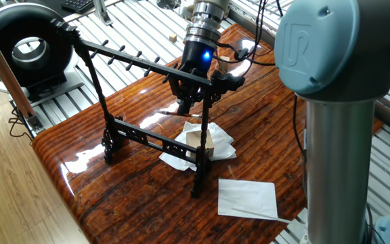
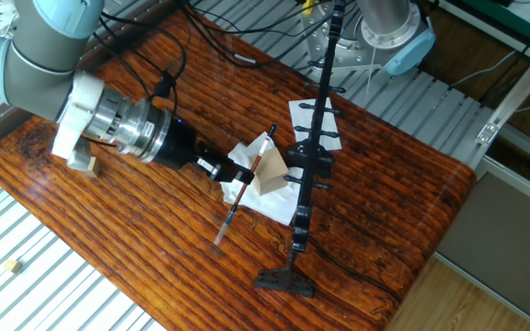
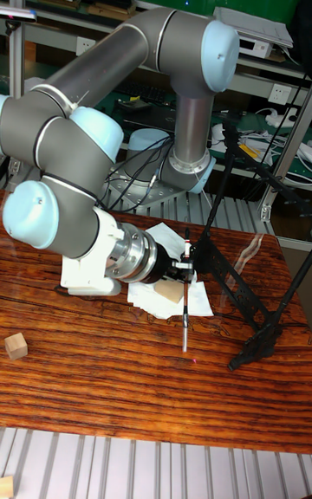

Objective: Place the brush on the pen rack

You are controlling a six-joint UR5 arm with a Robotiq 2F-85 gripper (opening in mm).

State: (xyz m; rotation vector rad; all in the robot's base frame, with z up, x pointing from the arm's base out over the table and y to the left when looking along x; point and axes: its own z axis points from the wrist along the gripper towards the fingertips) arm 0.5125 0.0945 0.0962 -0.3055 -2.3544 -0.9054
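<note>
The brush (image 2: 232, 212) is a thin dark stick held off the table, slanting in the other fixed view and nearly upright in the tall fixed view (image 3: 184, 321). My gripper (image 2: 238, 175) is shut on it around its middle, just beside the pen rack (image 2: 316, 147). The pen rack is a black frame with a peg-lined top bar (image 1: 134, 57) and feet on the wooden table. The brush's upper end lies close to the rack's bars, and whether it touches them I cannot tell. In the one fixed view my gripper (image 1: 185, 105) sits partly behind the top bar.
Crumpled white paper with a wooden block (image 2: 270, 175) lies under the brush beside the rack. A flat white sheet (image 1: 247, 198) lies near the table edge. A small wooden cube (image 2: 86, 164) sits by my wrist. A black round device (image 1: 29, 44) stands beyond the rack's end.
</note>
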